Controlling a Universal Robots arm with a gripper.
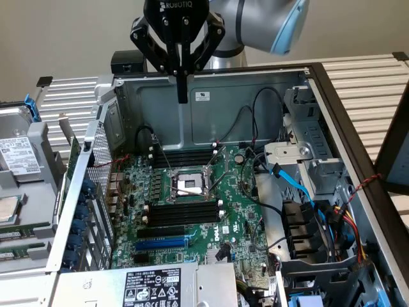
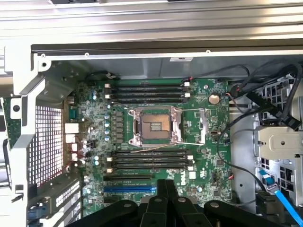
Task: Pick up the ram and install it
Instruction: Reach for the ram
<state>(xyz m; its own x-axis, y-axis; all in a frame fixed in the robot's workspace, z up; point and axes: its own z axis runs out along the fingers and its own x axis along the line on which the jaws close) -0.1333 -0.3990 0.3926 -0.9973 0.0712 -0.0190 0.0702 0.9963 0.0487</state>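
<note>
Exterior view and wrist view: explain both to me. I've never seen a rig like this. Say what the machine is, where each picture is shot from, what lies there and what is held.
The machine is a robot arm ending in a black gripper, its grasping part. The exterior view comes from a camera off the arm that watches the whole scene. The wrist view comes from a camera on the arm's wrist and looks straight down past the gripper. Below it lies an open computer case. Inside the case is a green motherboard with a metal processor socket and long black memory slots on either side of the socket. The gripper hangs above the case. It is shut, and I can see nothing held in it.
</note>
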